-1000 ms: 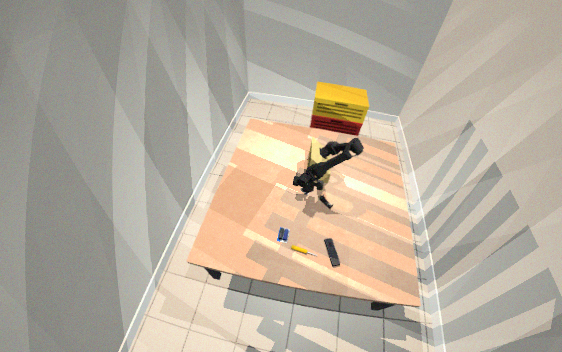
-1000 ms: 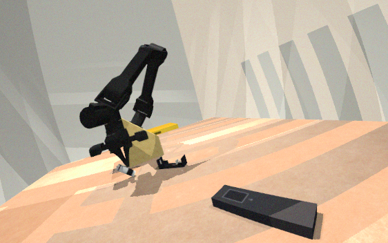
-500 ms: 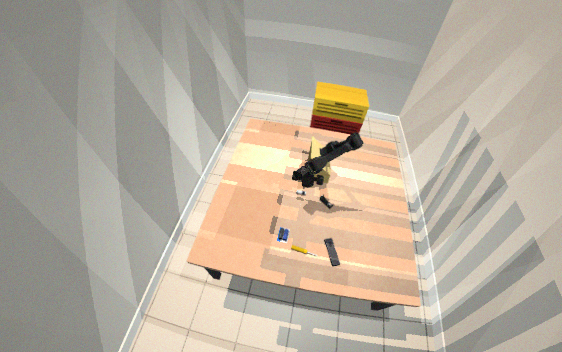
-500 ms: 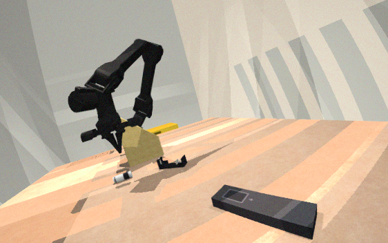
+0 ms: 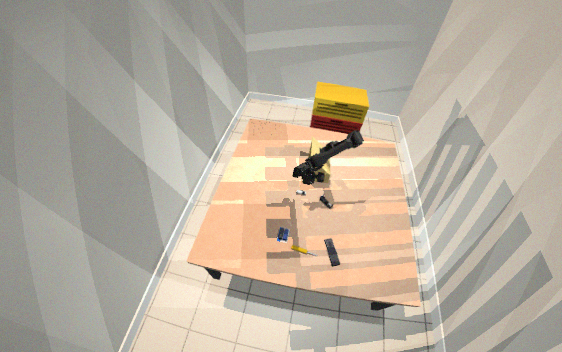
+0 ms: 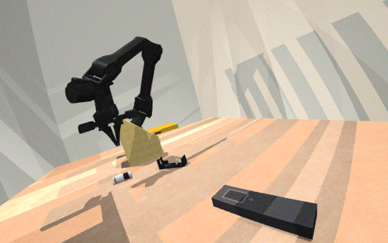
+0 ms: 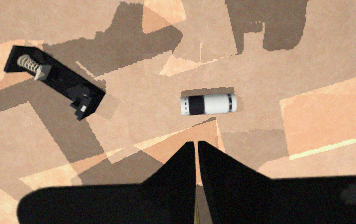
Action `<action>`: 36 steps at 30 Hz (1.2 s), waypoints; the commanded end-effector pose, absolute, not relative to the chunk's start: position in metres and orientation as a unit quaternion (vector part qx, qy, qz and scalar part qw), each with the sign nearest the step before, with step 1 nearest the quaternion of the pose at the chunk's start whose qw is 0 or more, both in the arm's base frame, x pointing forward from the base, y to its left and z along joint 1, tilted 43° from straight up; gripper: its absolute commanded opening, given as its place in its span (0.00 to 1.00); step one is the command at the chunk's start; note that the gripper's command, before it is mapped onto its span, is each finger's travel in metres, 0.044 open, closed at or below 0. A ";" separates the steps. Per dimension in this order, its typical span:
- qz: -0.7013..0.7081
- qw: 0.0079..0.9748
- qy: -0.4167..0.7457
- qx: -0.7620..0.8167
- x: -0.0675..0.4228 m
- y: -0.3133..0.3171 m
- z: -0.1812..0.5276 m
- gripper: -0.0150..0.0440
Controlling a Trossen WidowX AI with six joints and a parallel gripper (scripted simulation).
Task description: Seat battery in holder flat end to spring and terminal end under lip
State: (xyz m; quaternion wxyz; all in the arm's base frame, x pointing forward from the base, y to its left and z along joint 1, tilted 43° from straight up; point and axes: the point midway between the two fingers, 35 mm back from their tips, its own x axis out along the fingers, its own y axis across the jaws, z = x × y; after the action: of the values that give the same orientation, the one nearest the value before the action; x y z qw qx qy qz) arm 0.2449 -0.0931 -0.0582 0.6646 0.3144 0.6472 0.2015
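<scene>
The battery (image 7: pixel 208 104) (image 6: pixel 122 177) (image 5: pixel 300 192), white with a black band, lies on its side on the wooden table (image 6: pixel 283 152), apart from everything. The black holder (image 7: pixel 55 80) (image 6: pixel 171 163) (image 5: pixel 325 201) with its spring at one end lies empty on the table, a short way from the battery. My gripper (image 7: pixel 195 148) (image 6: pixel 114 138) hangs in the air above the table, well above the battery. Its fingers are nearly together with only a thin slit between them, and nothing is between them.
A tan wedge-shaped block (image 6: pixel 141 145) stands just behind the holder. A long black remote (image 6: pixel 265 210) (image 5: pixel 331 252) lies near the front. A small blue object (image 5: pixel 283 233) and a yellow-handled tool (image 5: pixel 302 250) lie toward the front left. A yellow and red crate (image 5: pixel 340 107) stands beyond the table.
</scene>
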 end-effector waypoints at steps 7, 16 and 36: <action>-0.026 0.523 0.677 0.517 0.248 -0.081 -0.086 0.65; -0.292 0.275 0.612 0.682 0.248 -0.066 -0.117 0.65; -0.310 0.255 0.603 0.690 0.248 -0.064 -0.120 0.65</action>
State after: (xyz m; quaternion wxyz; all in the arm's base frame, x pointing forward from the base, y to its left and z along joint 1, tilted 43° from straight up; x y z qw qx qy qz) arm 0.2475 -0.0651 -0.1189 0.2603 0.6870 0.6050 -0.3070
